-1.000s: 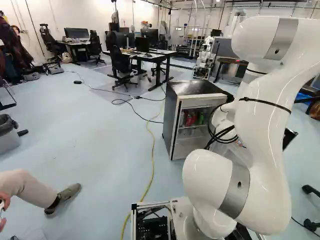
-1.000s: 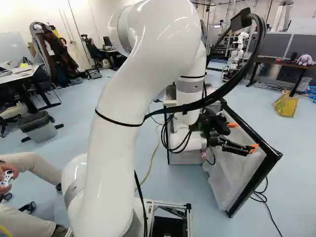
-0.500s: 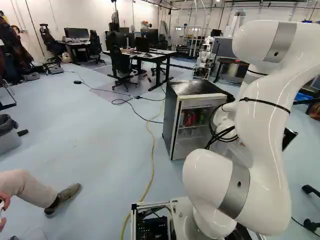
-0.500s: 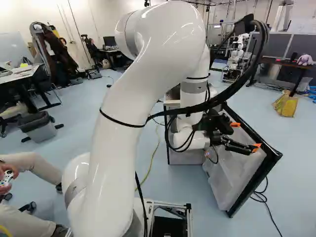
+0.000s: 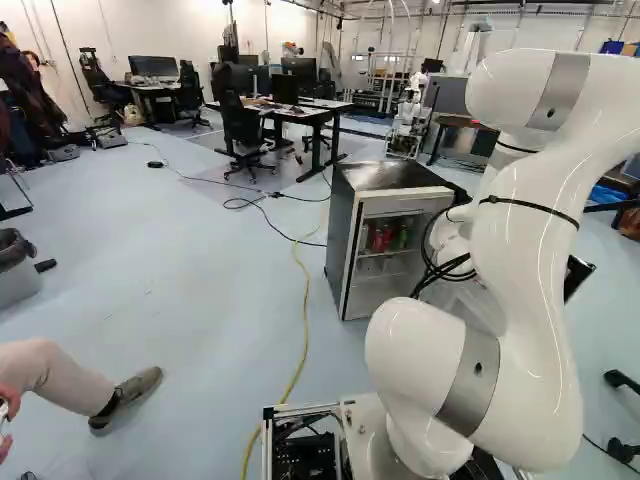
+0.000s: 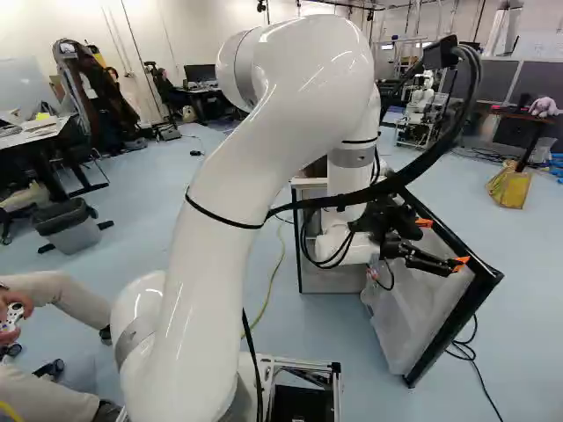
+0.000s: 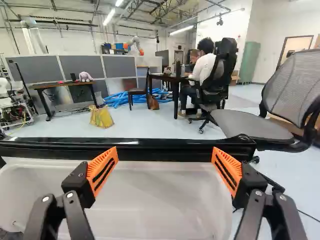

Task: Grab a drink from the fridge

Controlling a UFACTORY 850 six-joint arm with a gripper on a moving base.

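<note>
In the right base view the gripper (image 6: pixel 444 243) stands open in front of the inner side of the fridge door (image 6: pixel 413 303), which is swung wide open. The wrist view shows the gripper (image 7: pixel 165 167) with its orange pads far apart and nothing between them, facing the white door liner (image 7: pixel 150 200) and its black edge. The small fridge (image 5: pixel 345 235) has a dark top and side. Red cans (image 5: pixel 381 238) and a green can (image 5: pixel 402 238) stand on its upper shelf, left of the arm in the left base view.
An office chair (image 7: pixel 255 130) stands beyond the door. Another robot (image 5: pixel 408 118) is behind the fridge. A yellow cable (image 5: pixel 303 300) runs along the floor left of the fridge. A yellow bag (image 6: pixel 508 186) lies farther back. A seated person's leg shows at the left.
The upper arm and the gripper have shifted slightly rightward in the right base view, along the open door. The fridge and its door have stayed put.
</note>
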